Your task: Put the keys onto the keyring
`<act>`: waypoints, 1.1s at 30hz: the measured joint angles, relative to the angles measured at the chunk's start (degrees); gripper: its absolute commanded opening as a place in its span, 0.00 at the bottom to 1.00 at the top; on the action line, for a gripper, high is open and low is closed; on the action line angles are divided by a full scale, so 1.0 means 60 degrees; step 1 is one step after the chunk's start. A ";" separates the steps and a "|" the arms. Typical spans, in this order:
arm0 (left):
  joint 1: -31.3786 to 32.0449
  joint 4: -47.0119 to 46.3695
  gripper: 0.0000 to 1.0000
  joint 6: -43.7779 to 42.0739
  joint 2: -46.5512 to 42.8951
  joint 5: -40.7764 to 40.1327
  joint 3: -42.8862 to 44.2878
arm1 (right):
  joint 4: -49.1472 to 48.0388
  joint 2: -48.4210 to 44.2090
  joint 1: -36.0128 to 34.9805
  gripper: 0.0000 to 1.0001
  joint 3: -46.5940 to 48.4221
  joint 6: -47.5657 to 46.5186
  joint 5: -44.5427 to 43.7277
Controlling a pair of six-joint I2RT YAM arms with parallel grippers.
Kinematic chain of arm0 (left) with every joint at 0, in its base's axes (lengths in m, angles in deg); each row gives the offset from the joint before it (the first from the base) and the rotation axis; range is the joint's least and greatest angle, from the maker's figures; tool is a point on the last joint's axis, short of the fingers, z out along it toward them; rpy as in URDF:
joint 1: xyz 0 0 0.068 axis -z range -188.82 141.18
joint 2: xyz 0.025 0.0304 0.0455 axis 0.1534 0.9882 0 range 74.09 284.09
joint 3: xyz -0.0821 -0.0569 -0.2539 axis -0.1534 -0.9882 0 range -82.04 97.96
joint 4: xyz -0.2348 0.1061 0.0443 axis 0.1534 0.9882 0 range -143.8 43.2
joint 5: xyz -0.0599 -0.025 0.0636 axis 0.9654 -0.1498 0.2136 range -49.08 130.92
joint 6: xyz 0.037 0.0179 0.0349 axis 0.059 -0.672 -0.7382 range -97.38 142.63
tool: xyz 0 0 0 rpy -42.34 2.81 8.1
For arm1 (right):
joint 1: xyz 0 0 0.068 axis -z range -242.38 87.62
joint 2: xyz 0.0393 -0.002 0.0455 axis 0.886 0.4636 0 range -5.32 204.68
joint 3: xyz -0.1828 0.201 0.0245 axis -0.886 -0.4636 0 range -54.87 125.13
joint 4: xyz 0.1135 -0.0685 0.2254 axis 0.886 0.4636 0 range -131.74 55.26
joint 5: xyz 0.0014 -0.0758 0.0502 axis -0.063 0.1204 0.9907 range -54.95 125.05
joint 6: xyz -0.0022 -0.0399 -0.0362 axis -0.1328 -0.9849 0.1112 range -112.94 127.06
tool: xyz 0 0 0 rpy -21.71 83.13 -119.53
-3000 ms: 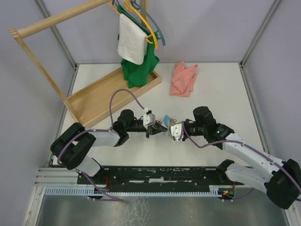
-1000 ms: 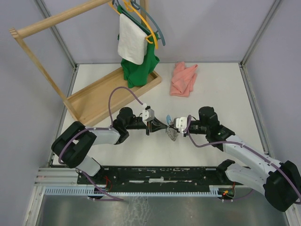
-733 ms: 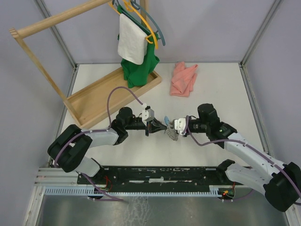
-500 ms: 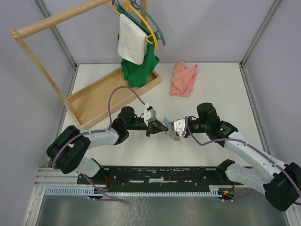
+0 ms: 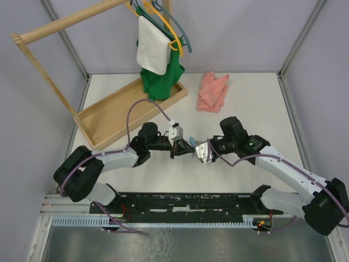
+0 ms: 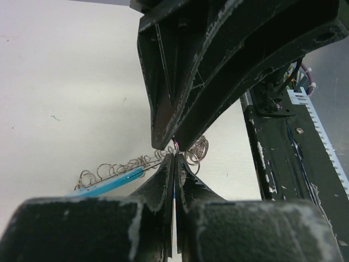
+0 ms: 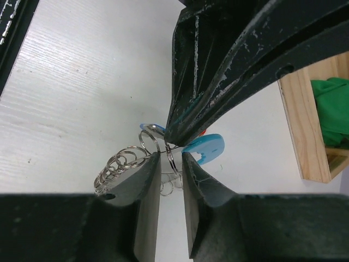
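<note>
In the top external view my two grippers meet tip to tip at the table's middle. The left gripper [image 5: 187, 147] is shut, pinching the thin wire of the keyring [image 6: 124, 166], a chain of silvery loops with a blue curved strip [image 6: 106, 184]. The right gripper [image 7: 169, 155] is open, and one small silver ring [image 7: 173, 151] hangs between its fingers. Behind the left fingertips [image 7: 177, 130] show the keys' tags: a blue one [image 7: 210, 147], the edge of another blue one [image 7: 146, 126] and a red sliver [image 7: 202, 132]. The metal keys themselves are hidden. A bunch of loops [image 7: 115, 169] lies by the right gripper's left finger.
A pink cloth [image 5: 212, 91] lies at the far middle of the table. A wooden rack [image 5: 117, 112] with a green garment [image 5: 159, 82], a white towel [image 5: 151, 49] and hangers stands at the far left. A black rail [image 5: 180, 201] runs along the near edge.
The right gripper stays slightly open and has turned a little in place. The left gripper stays shut on the keyring and has barely moved.
</note>
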State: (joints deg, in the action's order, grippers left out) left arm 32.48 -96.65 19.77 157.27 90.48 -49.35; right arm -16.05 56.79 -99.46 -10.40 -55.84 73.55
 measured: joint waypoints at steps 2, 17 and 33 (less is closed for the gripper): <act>0.0018 0.0066 0.03 -0.0004 0.0000 0.0000 0.0018 | 0.0135 0.0131 -0.0124 0.19 0.0095 -0.0157 -0.0098; 0.0076 0.0062 0.03 -0.0368 -0.0146 -0.0419 0.0044 | -0.0248 -0.0601 0.0102 0.01 -0.0178 0.0550 -0.0288; -0.0015 -0.0539 0.03 -0.0390 0.0634 -0.0481 0.0080 | -0.5275 -0.1002 0.1067 0.01 -0.2459 0.5260 0.1031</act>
State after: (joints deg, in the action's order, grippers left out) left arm 32.39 -99.88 17.43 161.07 87.59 -48.87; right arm -47.70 50.78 -93.06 -25.15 -24.28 79.73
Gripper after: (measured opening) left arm 0.034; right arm 0.015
